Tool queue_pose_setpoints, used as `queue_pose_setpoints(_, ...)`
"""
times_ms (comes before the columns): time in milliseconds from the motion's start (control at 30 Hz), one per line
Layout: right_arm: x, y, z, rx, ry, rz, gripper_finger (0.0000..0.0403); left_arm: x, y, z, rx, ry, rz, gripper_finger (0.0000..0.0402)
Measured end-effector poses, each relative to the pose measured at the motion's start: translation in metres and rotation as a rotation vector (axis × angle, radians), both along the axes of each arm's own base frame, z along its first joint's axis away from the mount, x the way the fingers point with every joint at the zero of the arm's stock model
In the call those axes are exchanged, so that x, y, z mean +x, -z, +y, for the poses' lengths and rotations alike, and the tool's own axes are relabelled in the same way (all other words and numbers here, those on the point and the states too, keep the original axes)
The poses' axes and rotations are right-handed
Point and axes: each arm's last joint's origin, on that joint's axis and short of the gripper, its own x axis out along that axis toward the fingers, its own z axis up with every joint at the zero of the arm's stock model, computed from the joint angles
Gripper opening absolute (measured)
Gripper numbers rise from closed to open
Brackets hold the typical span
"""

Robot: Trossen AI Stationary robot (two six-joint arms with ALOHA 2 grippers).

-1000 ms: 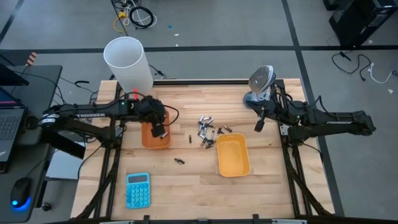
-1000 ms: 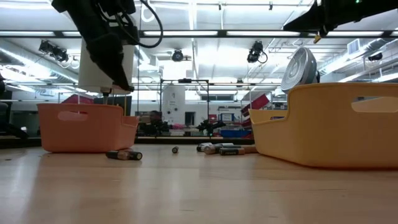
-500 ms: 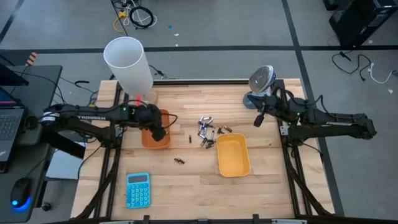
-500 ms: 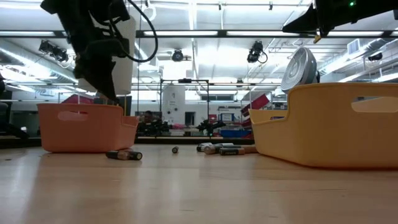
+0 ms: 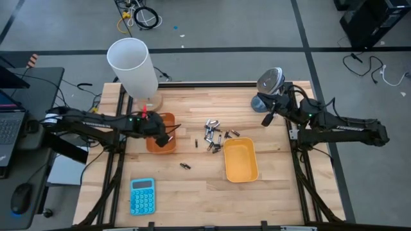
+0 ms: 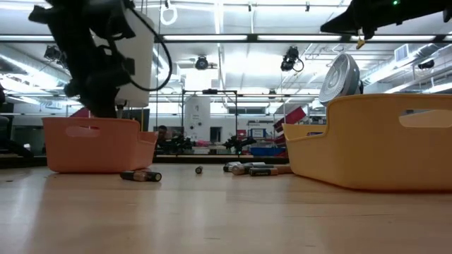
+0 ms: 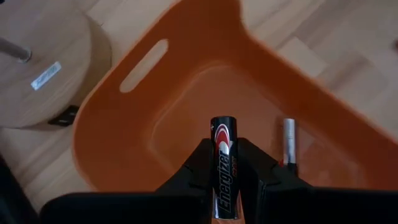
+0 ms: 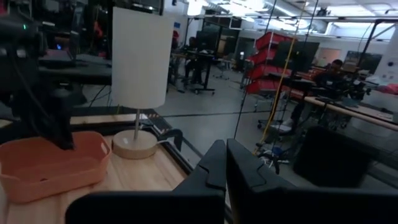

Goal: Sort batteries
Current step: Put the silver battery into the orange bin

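Note:
My left gripper (image 5: 164,138) reaches down into the orange tray (image 5: 153,142), shut on a black battery (image 7: 222,146). A silvery battery (image 7: 288,140) lies on the tray's floor beside it. Several more batteries (image 5: 213,135) lie loose on the wooden table between the orange tray and the yellow tray (image 5: 241,160), with two more (image 5: 185,165) together nearer the front edge. My right gripper (image 5: 265,120) hangs shut and holds nothing, raised at the far right near the fan; its fingers (image 8: 245,168) point level toward the lamp. My left gripper pinches the black battery between its two fingers (image 7: 200,165), which lie along it. The battery's end (image 7: 222,124) sticks out forward past the fingertips. The fingers slant down from the table's left. The battery hangs clear above the tray's floor.
A white-shaded lamp (image 5: 133,64) stands just behind the orange tray, its wooden foot (image 7: 37,68) close to the tray's rim. A grey fan (image 5: 270,83) sits at the far right, and a blue calculator (image 5: 142,196) lies near the front left.
My left gripper has gone down into the orange tray and a little toward the table's left, rolling its wrist as it sank, with the black battery still between its fingers. My right gripper has swung slightly toward the far edge.

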Motion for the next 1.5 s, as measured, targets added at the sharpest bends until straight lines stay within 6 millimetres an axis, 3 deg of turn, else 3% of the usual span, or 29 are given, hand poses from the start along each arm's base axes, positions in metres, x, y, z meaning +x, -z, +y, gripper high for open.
queue_pose_setpoints(233,0.0,-0.002,0.0,-0.005,0.0,-0.022,0.0001,0.0,0.014,0.001,0.018,-0.005,-0.046,0.0039)
queue_pose_setpoints(533,0.0,-0.003,0.0,-0.007,0.0,-0.035,0.0,-0.002,0.018,0.001,0.034,-0.053,-0.06,0.0039)
queue_pose_setpoints(1033,0.0,-0.003,0.0,-0.028,0.001,-0.018,0.0001,0.008,0.016,-0.002,0.1,0.434,0.048,0.0039)
queue_pose_setpoints(1500,0.0,-0.002,0.0,-0.026,0.001,-0.007,0.0001,0.013,0.017,0.013,0.123,0.396,0.038,0.0039)
